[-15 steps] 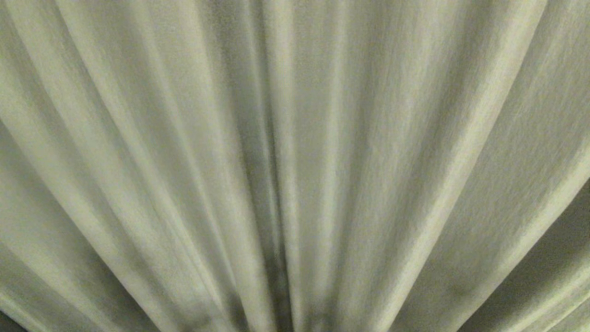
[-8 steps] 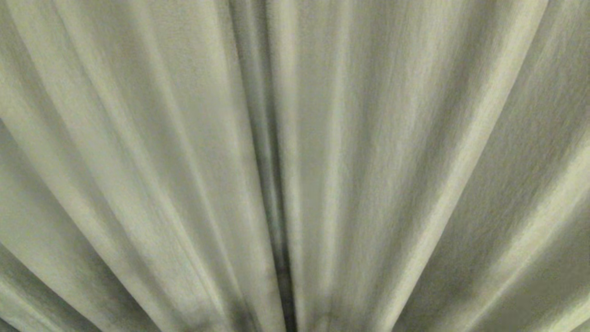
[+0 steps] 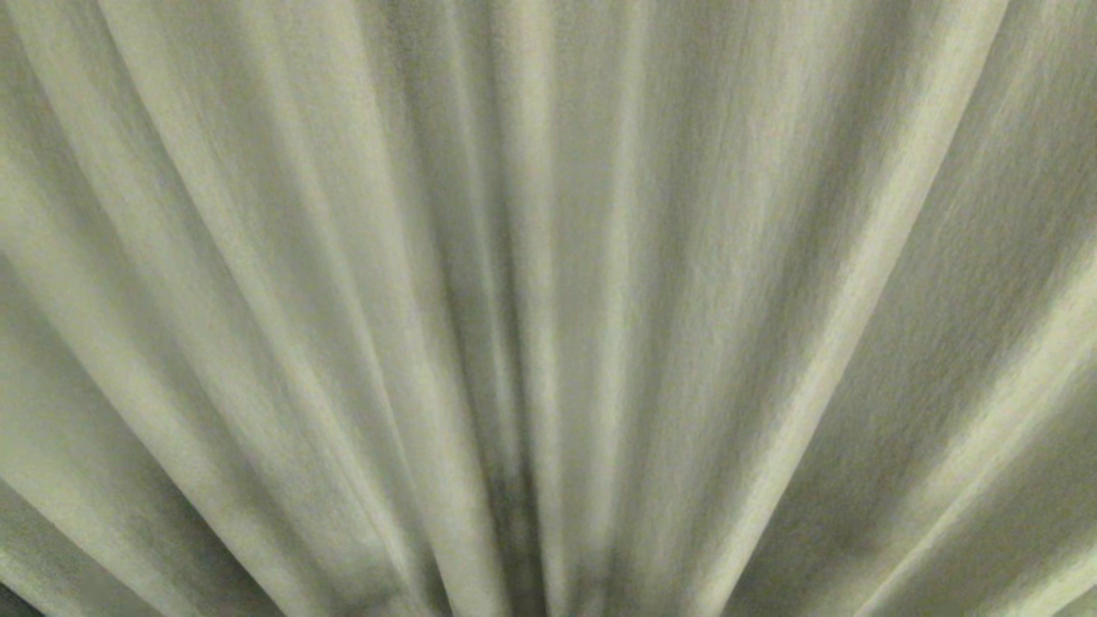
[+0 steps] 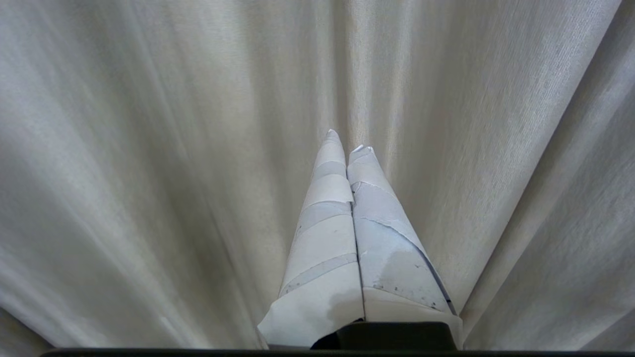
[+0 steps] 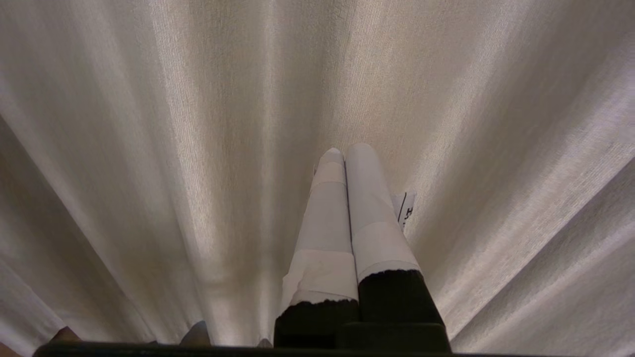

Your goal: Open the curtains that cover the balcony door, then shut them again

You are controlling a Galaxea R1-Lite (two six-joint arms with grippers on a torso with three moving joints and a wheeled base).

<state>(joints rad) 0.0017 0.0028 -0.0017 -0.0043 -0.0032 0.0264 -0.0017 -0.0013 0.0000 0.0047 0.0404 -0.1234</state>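
Note:
The cream pleated curtains (image 3: 703,283) fill the whole head view, their folds fanning down toward a dark seam low at the middle. The balcony door is hidden behind them. Neither arm shows in the head view. In the left wrist view my left gripper (image 4: 347,141) is shut, its white-taped fingers (image 4: 327,233) pressed together with nothing between them, pointing at the curtains (image 4: 149,173) close ahead. My right gripper (image 5: 346,148) is shut and empty too, its taped fingers (image 5: 372,218) aimed at the curtains (image 5: 198,124).
A small white tag with black print (image 5: 406,209) sticks out beside the right gripper's fingers. Curtain folds show behind the fingers in the right wrist view.
The folds in the head view have swayed a little from side to side; the dark gap at the lower right corner has closed over with cloth.

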